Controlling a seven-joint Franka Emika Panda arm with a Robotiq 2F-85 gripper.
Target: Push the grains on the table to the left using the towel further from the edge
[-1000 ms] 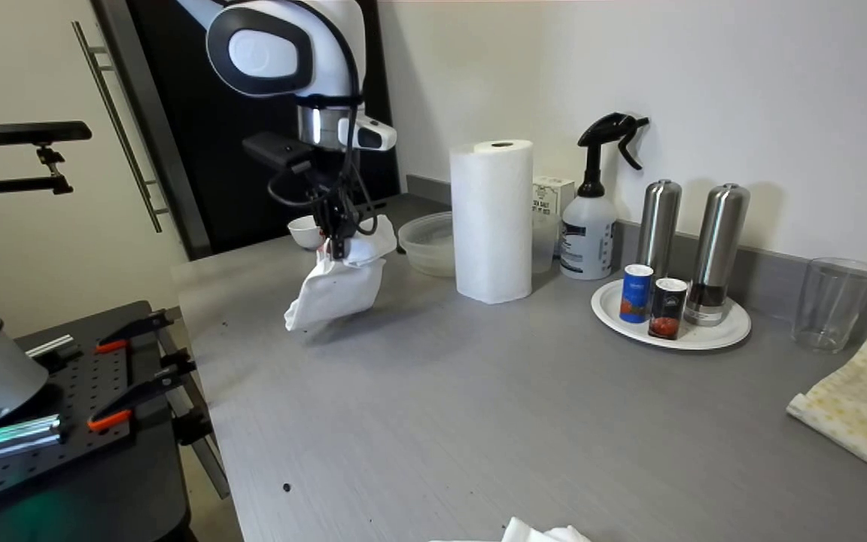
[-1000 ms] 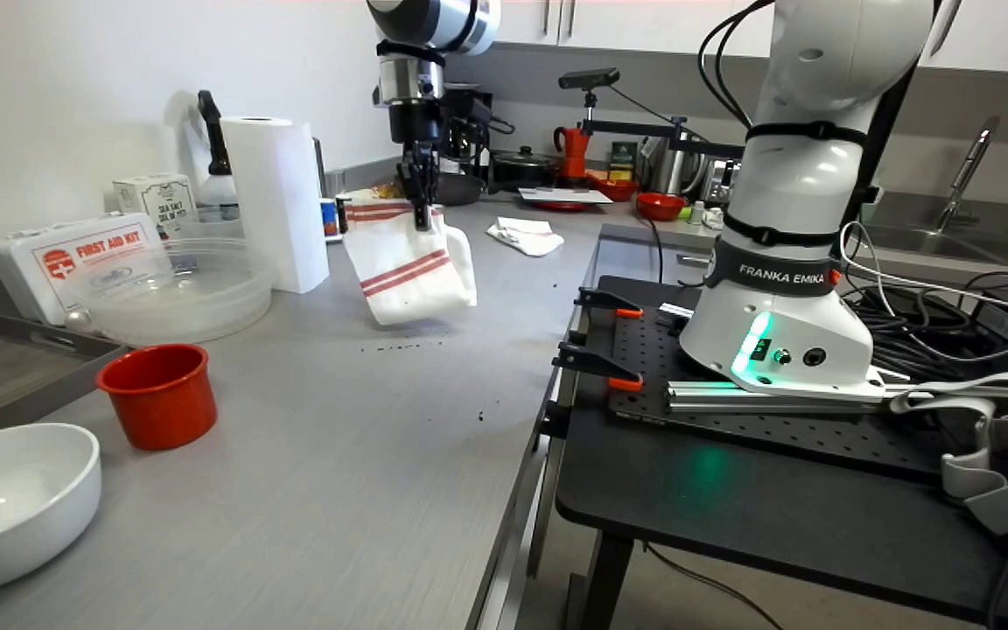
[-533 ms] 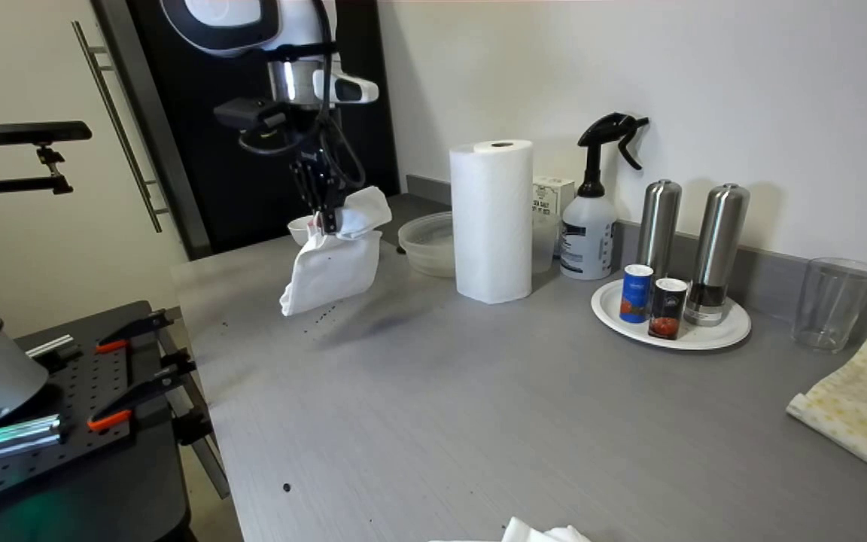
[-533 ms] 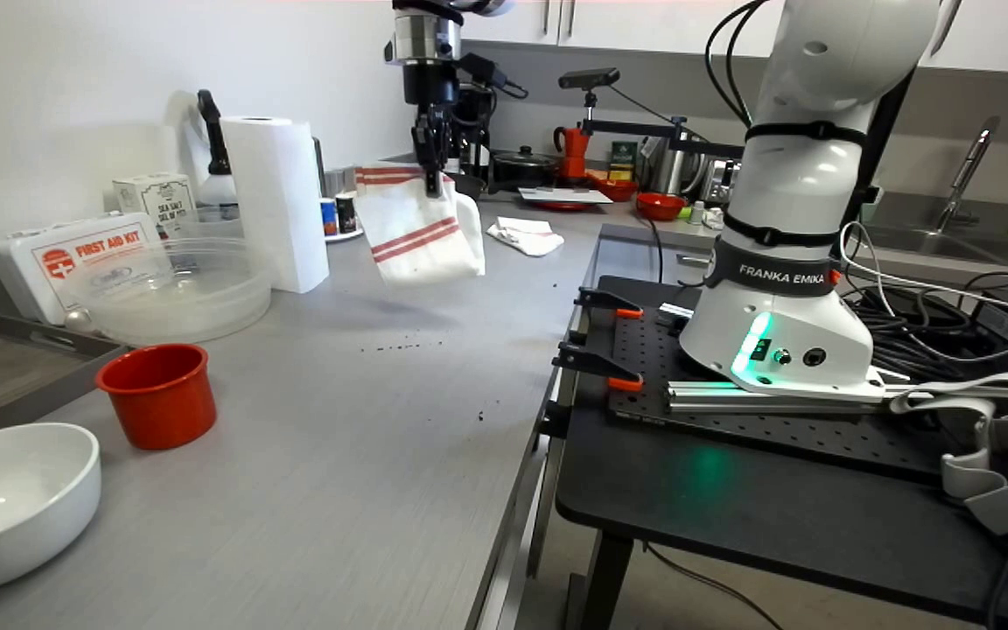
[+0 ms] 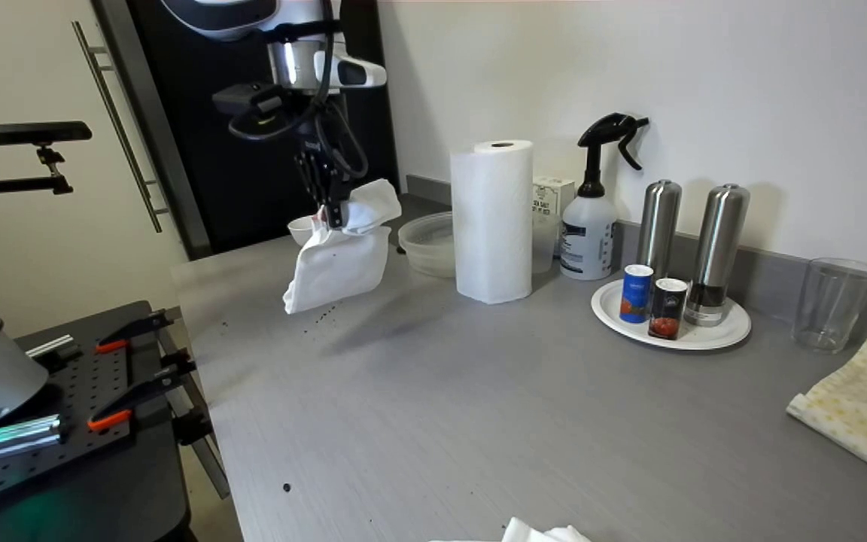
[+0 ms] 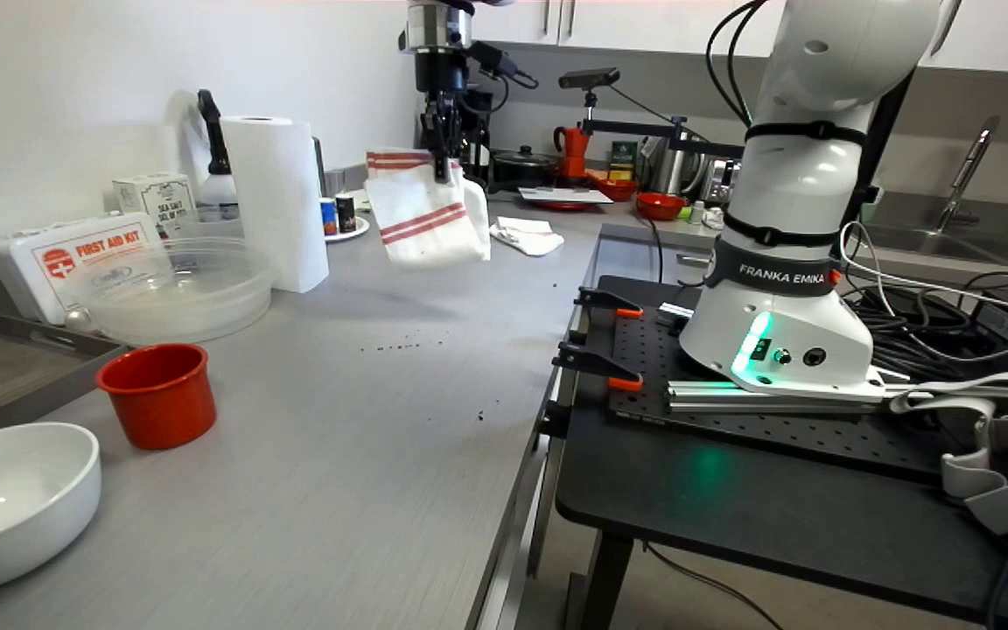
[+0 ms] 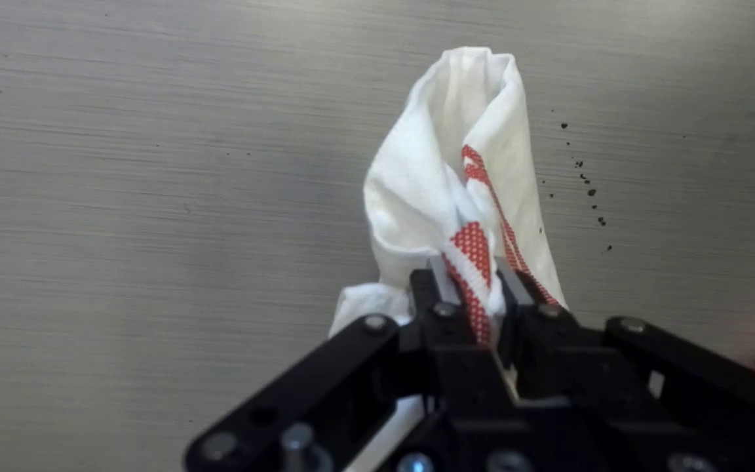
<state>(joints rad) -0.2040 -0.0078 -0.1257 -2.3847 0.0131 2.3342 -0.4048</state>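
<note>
Grains [image 7: 592, 193] lie on your wide grey table [image 6: 311, 490]. Your arm [image 6: 797, 175] stands beside the table and reaches over it. White towel [image 6: 421, 206] with red stripes — off the table, hanging bunched from your gripper [image 7: 478, 282], its shadow [image 5: 384, 325] on the surface below. Your gripper is clamped on that towel; the wrist view gives you the cloth pinched between its fingers [image 7: 515, 283]. You have a clear tub [image 6: 167, 306] with a paper roll [image 6: 272, 206] just beside it, in both exterior views. White spray bottle [image 5: 588, 233] stands near that roll. Folded white cloth [image 6: 526, 236] lies beyond the towel in an exterior view. Red cup [image 6: 161, 402] stands upright near the tub. Down to the grains: most make a short dark row, near the towel in the wrist view — a few others sit apart, closer to the table edge.
</note>
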